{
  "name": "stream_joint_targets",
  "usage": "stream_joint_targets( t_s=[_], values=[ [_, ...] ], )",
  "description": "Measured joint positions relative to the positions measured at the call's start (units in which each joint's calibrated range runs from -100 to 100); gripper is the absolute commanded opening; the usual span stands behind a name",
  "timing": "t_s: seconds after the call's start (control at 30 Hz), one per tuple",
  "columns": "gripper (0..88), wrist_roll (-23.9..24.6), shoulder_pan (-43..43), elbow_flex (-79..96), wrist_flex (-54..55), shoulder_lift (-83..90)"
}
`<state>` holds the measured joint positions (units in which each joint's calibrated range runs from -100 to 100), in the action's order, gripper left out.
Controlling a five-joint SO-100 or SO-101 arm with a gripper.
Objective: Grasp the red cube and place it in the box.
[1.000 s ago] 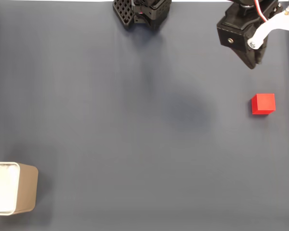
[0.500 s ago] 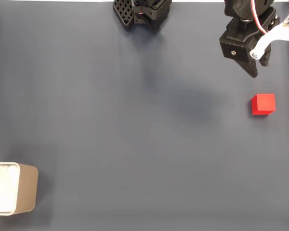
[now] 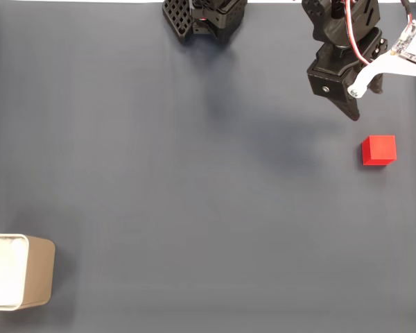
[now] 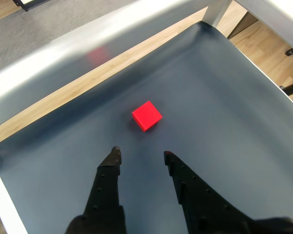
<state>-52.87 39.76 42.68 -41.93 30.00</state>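
The red cube (image 3: 379, 150) sits on the dark mat at the right side of the fixed view, and in the wrist view the cube (image 4: 147, 116) lies just ahead of the fingertips. My gripper (image 3: 364, 104) hovers above and slightly left of the cube, apart from it. In the wrist view the gripper (image 4: 141, 152) is open, with a bare gap between its black fingers (image 4: 107, 190). The beige box (image 3: 40, 270), with a white interior, stands at the far lower left edge of the fixed view.
The arm's black base (image 3: 204, 17) stands at the top middle. Wide dark mat (image 3: 194, 180) stretches between cube and box. In the wrist view, a wooden strip (image 4: 63, 92) and a grey rail (image 4: 88, 34) border the mat beyond the cube.
The gripper has swung a little left and lower in the fixed view and its jaws have spread apart. Cube and box have not moved.
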Motion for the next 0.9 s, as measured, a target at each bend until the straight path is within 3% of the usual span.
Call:
stream_joint_targets(
  t_s=[0.9],
  values=[
    [34.1,-0.05,0.00,5.52,11.30,-4.86]
  ],
)
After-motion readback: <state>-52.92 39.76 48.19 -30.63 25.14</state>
